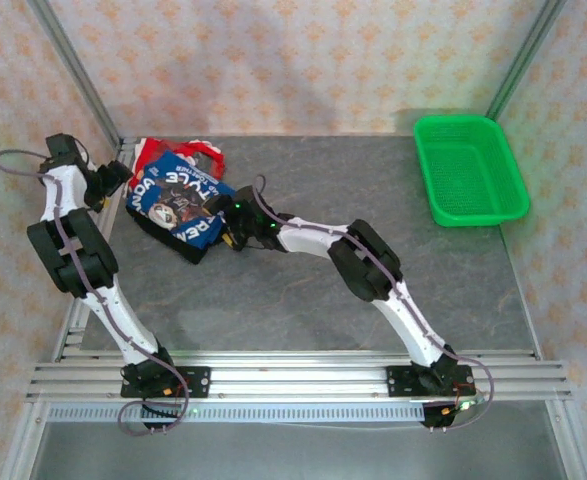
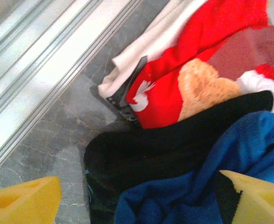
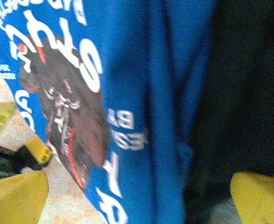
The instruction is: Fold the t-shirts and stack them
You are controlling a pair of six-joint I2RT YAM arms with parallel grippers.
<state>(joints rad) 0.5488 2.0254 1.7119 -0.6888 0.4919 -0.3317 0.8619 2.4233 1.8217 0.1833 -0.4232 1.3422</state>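
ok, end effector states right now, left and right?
Left end effector: open, over the black cloth t-shirt.
Right end effector: open, over the royal blue printed cloth t-shirt.

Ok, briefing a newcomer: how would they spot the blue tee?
On the table, find the far left corner. There the blue t-shirt lies over a black t-shirt and a red-patterned t-shirt. It alone bears white lettering and a dark graphic.

A robotics lab cell: aluminium frame rails [image 1: 293,378], patterned backdrop walls [image 1: 293,60], grey tabletop [image 1: 303,300].
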